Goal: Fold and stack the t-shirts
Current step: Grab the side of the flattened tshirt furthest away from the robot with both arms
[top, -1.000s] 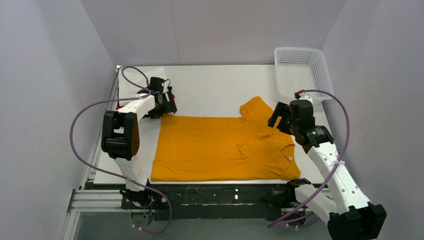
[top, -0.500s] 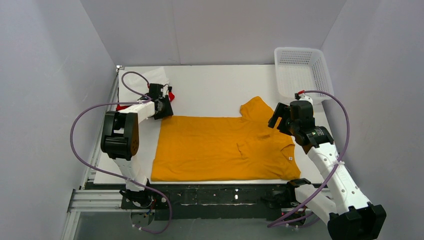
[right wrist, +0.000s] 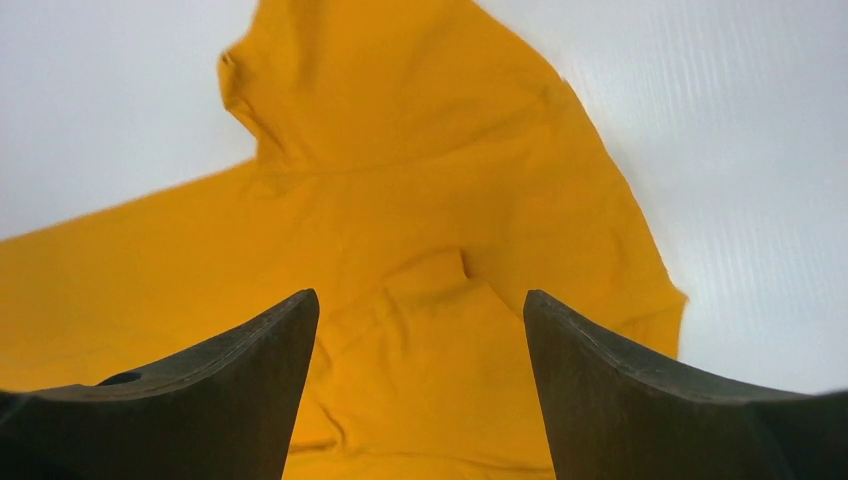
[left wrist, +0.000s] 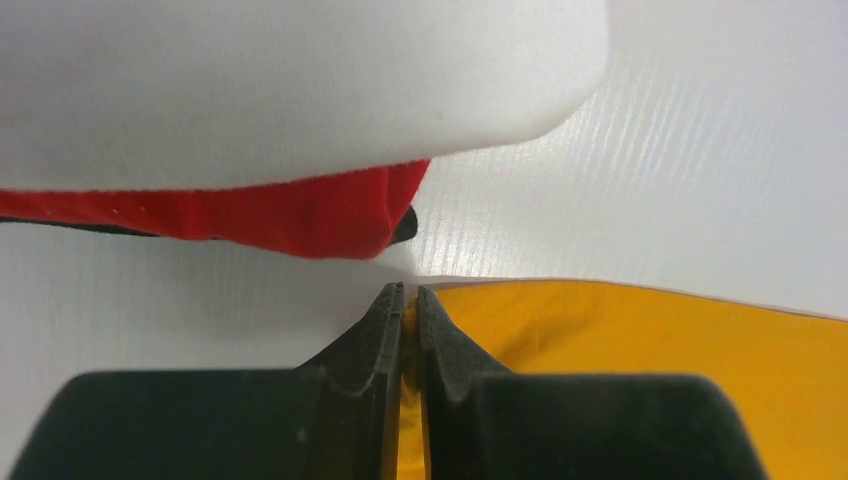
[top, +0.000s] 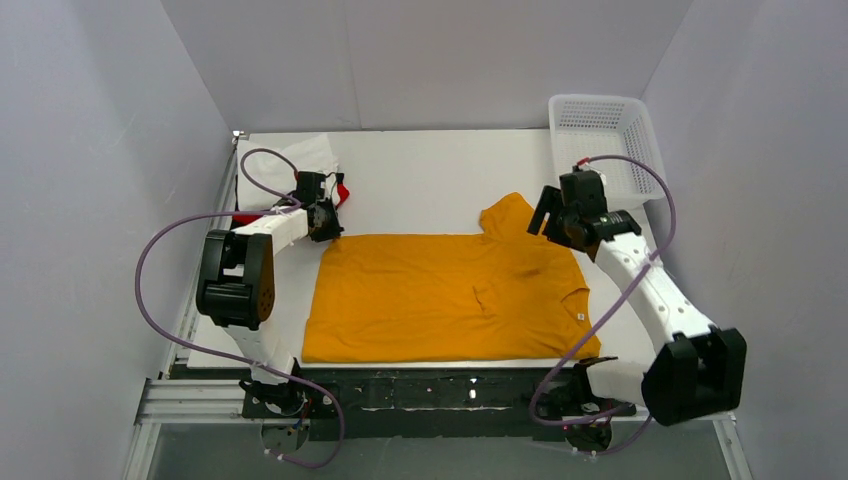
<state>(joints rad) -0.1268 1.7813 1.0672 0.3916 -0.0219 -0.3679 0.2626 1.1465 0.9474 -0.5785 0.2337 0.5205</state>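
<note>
One mustard-orange t-shirt (top: 450,295) lies flat at the centre of the table (top: 430,165). Our left gripper (left wrist: 410,292) pinches its ten-o'clock corner (left wrist: 470,300); our right gripper (right wrist: 420,300) gapes wide above the two-o'clock sleeve (top: 508,215). We judge: close there too, then lift both evenly, clear of the folded stack (top: 300,158).

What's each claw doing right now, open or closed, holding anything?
Left claw: closed on a corner of the orange t-shirt.
Right claw: open over the same shirt, holding nothing.
</note>
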